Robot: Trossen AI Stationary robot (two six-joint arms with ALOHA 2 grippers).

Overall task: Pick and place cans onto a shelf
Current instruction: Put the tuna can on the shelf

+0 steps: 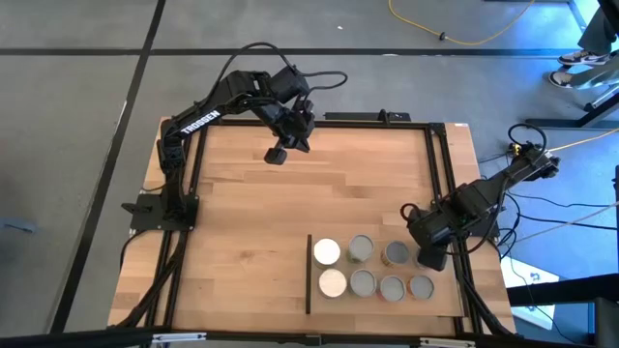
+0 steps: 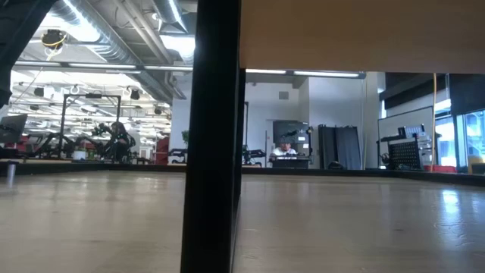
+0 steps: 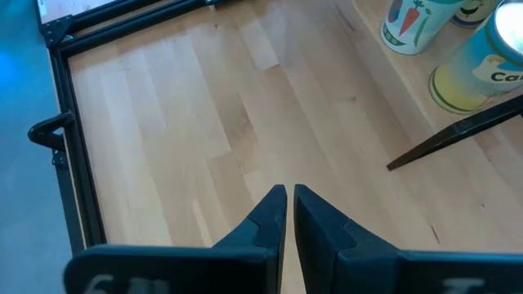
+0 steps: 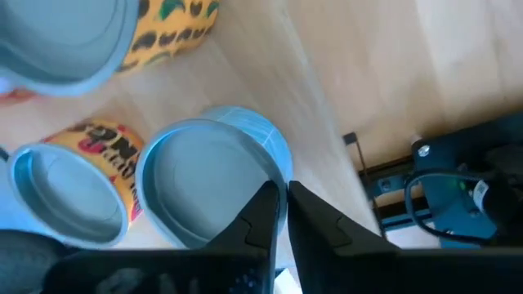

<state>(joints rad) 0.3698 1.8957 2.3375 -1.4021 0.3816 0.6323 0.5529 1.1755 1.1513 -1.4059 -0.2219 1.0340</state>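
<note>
I see my right gripper [image 4: 282, 214] almost closed (a thin gap), holding nothing, its tips over a can [image 4: 214, 181]. My left gripper [image 3: 289, 214] hangs nearly closed, cans [image 1: 372, 267] far off.

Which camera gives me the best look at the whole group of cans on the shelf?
The high view: seven of the eight cans show from above, in two rows on the shelf beside the right hand. The right wrist view shows only three close up, the left wrist view parts of three, and the low view none.
</note>
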